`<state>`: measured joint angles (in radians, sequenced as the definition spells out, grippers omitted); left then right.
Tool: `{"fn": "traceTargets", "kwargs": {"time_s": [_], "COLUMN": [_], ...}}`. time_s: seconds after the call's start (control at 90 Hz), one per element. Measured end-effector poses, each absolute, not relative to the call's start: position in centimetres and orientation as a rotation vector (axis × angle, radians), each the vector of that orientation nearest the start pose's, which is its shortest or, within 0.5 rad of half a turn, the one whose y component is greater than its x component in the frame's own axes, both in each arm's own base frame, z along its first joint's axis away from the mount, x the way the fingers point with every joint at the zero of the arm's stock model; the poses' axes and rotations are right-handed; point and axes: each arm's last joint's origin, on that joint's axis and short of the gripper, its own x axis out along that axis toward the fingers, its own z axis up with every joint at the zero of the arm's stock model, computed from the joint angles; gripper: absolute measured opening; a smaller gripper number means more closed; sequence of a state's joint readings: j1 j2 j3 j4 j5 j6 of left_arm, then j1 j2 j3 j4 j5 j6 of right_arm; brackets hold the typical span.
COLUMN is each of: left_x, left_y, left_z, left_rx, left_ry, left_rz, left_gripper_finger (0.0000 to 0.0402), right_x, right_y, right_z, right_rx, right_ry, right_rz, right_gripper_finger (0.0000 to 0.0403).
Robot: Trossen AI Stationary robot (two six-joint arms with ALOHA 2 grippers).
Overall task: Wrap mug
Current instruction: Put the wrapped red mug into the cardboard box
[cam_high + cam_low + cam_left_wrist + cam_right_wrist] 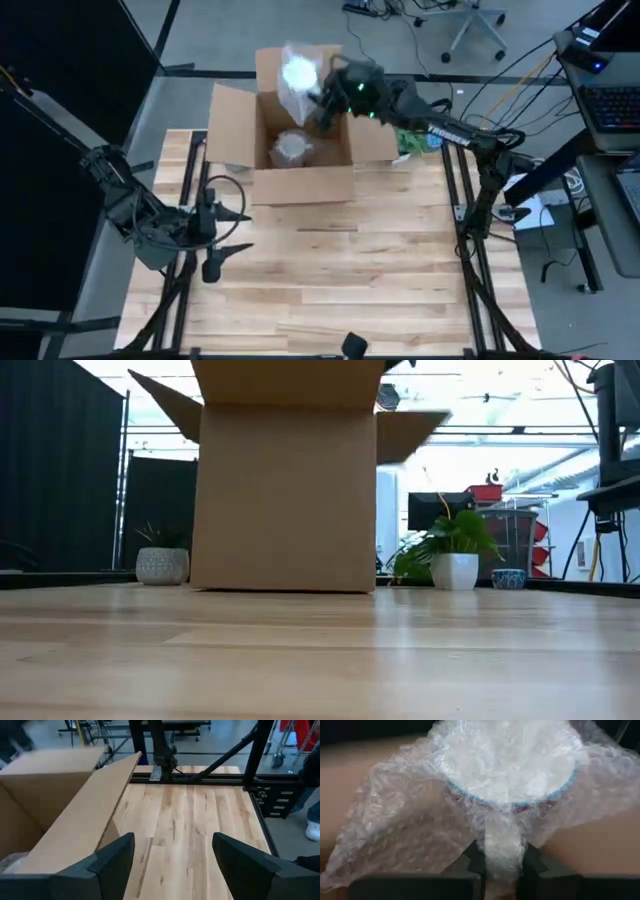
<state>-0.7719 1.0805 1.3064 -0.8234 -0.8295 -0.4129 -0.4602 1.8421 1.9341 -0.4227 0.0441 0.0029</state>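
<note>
While the wooden worktop [330,270] lies bare across most of its width, I read this as the packing stage: the wrapping looks done and the bundle is on its way into the box. The cardboard box [300,135] stands at the far edge of the worktop with its flaps folded out, and in the low view it fills the middle of the picture. Inside it I already see one pale bubble-wrapped bundle [291,148] lying on the floor of the box.

My right arm reaches across the box's far right corner. The right claw [498,862] is pinching a gathered neck of bubble wrap [410,835] between its pads, and the mug [512,767] hangs inside that wrap, its blue rim showing through the plastic. From above, the wrapped mug shows as a bright patch held over the box's far wall, near the back flap.

My left arm waits at the near left edge of the worktop; the left claw [172,862] is spread wide, holding nothing, and looks past the box's near flap.

As I judge it, the next move calls for bringing the bundle inward over the free floor beside the first bundle, lowering it clear of the far wall, and only then letting the pads part.
</note>
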Motion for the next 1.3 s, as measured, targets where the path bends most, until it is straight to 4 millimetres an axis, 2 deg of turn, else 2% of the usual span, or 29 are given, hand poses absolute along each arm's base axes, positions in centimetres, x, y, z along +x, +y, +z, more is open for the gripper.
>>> {"fn": "traceTargets", "kwargs": {"time_s": [0.078, 0.2, 0.3, 0.478, 0.6, 0.733, 1.056, 1.3], "left_x": [15.3, 15.3, 15.3, 15.5, 15.5, 15.6, 15.7, 15.7], "left_y": [-11.9, -11.9, -11.9, -12.1, -12.1, -12.2, -12.3, -12.4], "left_z": [40.0, 40.0, 40.0, 39.8, 39.6, 39.2, 38.1, 38.1], "left_rx": [0.025, 0.024, 0.027, 0.04, 0.051, 0.059, 0.037, 0.03], "left_ry": [0.394, 0.395, 0.398, 0.41, 0.42, 0.428, 0.451, 0.447], "left_rz": [0.139, 0.14, 0.139, 0.141, 0.143, 0.145, 0.158, 0.156], "left_gripper_finger": [0.0258, 0.0258, 0.0258, 0.0258, 0.0258, 0.0258, 0.0258, 0.0258], "right_x": [38.8, 41.2, 42.3, 44.1, 44.1, 44.9, 45.7, 45.8], "right_y": [-19.4, -20.2, -20.4, -20.8, -21.2, -22.0, -22.7, -22.5], "right_z": [40.5, 37.2, 36.2, 31.0, 30.5, 27.8, 24.0, 23.1], "right_rx": [0.1, 0.192, 0.211, 0.254, 0.275, 0.286, 0.349, 0.363], "right_ry": [0.355, 0.495, 0.547, 0.726, 0.737, 0.8, 0.882, 0.927], "right_rz": [-0.487, -0.42, -0.387, -0.389, -0.385, -0.4, -0.398, -0.394], "right_gripper_finger": [0.0035, 0.0035, 0.0035, 0.0035, 0.0035, 0.0035, 0.0035, 0.0035]}}
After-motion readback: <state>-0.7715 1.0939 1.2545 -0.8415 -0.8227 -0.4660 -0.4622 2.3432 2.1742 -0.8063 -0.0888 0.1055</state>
